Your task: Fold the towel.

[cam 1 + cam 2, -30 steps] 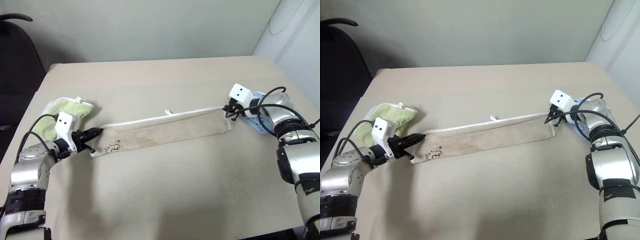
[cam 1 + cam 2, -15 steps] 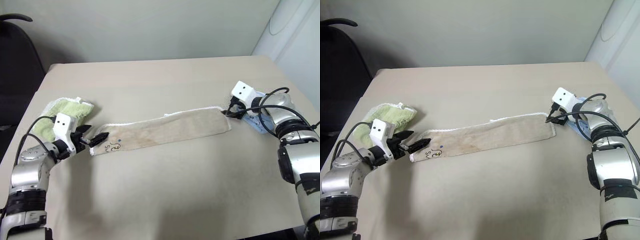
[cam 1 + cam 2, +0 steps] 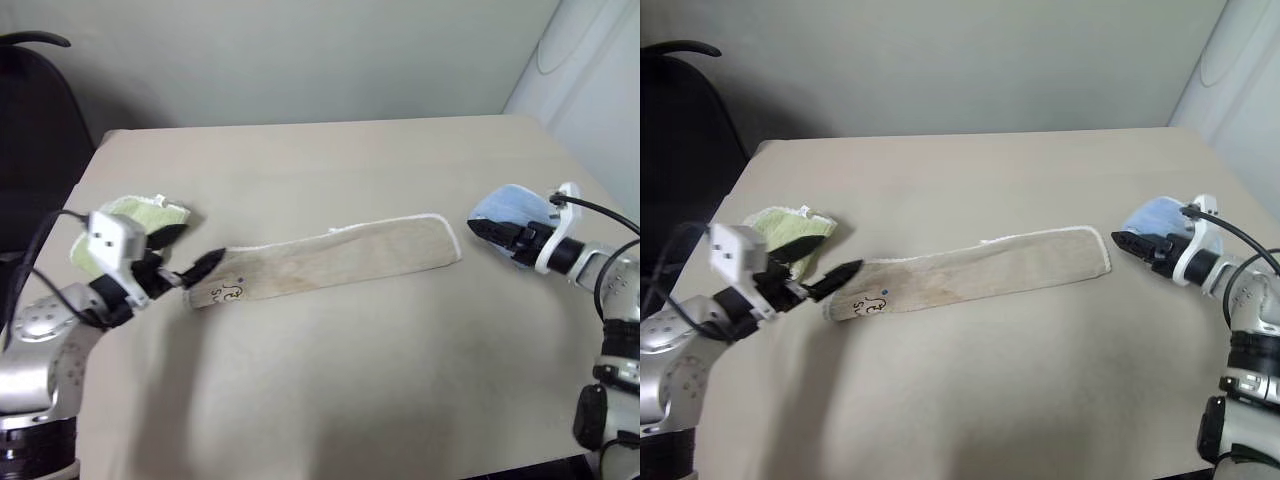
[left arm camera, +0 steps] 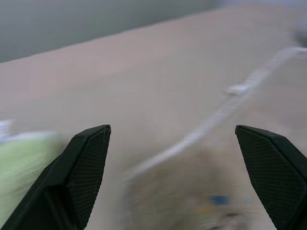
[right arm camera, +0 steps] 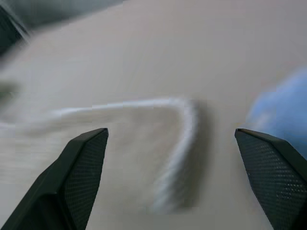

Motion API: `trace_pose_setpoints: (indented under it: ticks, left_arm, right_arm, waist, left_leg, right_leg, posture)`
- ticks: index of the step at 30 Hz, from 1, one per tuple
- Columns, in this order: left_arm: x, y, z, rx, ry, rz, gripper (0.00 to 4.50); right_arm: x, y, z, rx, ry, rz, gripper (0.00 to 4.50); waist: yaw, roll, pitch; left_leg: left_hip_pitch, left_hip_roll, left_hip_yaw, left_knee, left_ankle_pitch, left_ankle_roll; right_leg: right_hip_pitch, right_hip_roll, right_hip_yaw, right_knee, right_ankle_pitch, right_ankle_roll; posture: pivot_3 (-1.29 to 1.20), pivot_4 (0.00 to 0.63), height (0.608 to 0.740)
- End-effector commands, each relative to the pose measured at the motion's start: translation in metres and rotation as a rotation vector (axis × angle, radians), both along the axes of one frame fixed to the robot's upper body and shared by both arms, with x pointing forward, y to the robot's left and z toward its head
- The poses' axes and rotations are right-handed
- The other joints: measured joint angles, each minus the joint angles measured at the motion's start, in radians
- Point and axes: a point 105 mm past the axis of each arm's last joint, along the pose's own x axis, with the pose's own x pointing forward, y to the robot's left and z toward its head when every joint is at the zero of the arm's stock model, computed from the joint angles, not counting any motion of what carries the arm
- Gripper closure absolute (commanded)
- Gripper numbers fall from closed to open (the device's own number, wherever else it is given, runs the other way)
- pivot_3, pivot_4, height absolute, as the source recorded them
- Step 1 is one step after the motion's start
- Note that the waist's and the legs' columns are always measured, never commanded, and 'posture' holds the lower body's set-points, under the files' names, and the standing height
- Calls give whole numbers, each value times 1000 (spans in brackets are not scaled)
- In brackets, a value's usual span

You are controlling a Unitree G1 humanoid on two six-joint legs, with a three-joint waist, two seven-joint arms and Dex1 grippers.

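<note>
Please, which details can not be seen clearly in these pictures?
- Dark printed mark on the towel: too small to read in the eye views, blurred in the left wrist view.
- Blue cloth: partly hidden behind the right gripper.
- Green cloth: partly covered by the left gripper.

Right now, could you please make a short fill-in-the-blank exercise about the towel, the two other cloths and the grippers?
1. The towel lies as a long strip on the ____.
2. The cloth beside the left gripper is light ____.
3. The cloth beside the right gripper is light ____.
4. Both grippers have their fingers ____.

Missing words: table; green; blue; open
</note>
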Motion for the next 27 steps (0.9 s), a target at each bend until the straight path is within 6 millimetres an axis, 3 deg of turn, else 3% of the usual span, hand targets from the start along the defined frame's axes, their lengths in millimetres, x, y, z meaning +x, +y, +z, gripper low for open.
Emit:
trace_pose_setpoints:
  ticks: [1, 3, 10, 17, 27]
  left_arm:
    - [2, -26, 6, 10, -26, -106, 0]
    - [5, -38, 4, 0, -21, -150, 0]
    - [11, -61, 3, -21, -29, -229, 0]
    - [7, -63, 2, -36, -34, -223, 0]
    - [0, -65, -2, -52, -37, -213, 0]
  right_arm:
    - [-13, -3, 3, 131, 51, -94, 34]
    - [-19, 4, -7, 180, 93, -109, 34]
    - [-21, 21, -33, 286, 213, -148, 34]
    - [-14, 35, -54, 343, 302, -153, 34]
    - [29, 53, -60, 372, 294, -139, 34]
  waist:
    - [-2, 0, 0]
    - [-3, 0, 0]
    - [-3, 0, 0]
    - [-3, 0, 0]
    - [-17, -5, -3]
  left_leg:
    - [1, 0, 0, 0, 0, 2]
    - [2, 0, -1, 0, -5, 11]
    - [1, -3, -2, 0, -1, 4]
    - [1, -3, -3, 0, -2, 4]
    - [4, -3, -3, 3, -5, 10]
  right_leg:
    - [1, 0, 0, 0, 0, 0]
    - [1, 0, 0, 1, 0, 0]
    - [0, 0, 2, -1, -1, 2]
    - [0, 0, 3, 0, -2, 3]
    - [2, 0, 4, 0, -1, 5]
  posture:
    - [0, 150, 740]
    - [0, 150, 740]
    - [0, 150, 740]
    - [0, 150, 740]
    - [0, 150, 740]
